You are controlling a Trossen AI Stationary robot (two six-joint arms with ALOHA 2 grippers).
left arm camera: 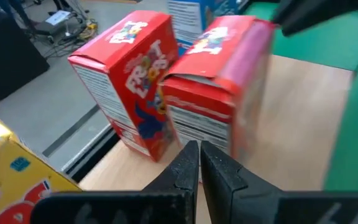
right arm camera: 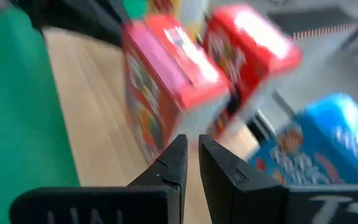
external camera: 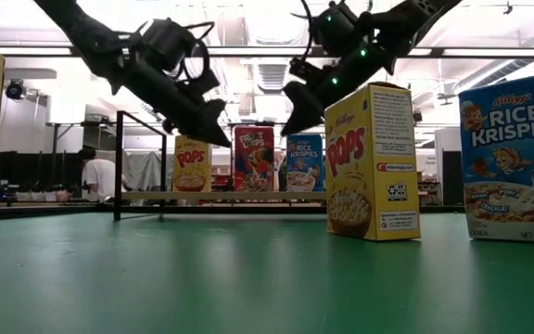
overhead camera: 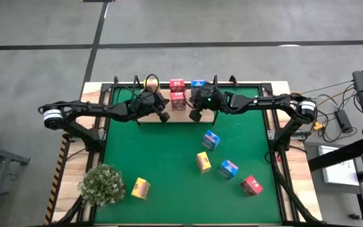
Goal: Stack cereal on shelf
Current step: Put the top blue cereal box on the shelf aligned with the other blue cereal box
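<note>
High view: both grippers, left (overhead camera: pixel 164 116) and right (overhead camera: pixel 195 115), are hovering empty with fingers nearly together beside the two red boxes (overhead camera: pixel 178 101) sitting on the wooden shelf (overhead camera: pixel 169 118). Low view: yellow (external camera: pixel 371 162) and blue (external camera: pixel 511 158) boxes are standing on the green mat (external camera: pixel 248 278). Wrist views: each pair of fingers is pointing at the red boxes.

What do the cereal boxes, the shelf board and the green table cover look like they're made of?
Cereal boxes: printed cardboard, slightly glossy; folded top flaps show. Shelf board: pale wood or laminate, faint grain, matte, with a thin dark frame, probably metal. Green mat: likely felt or rubber, flat and matte.
</note>
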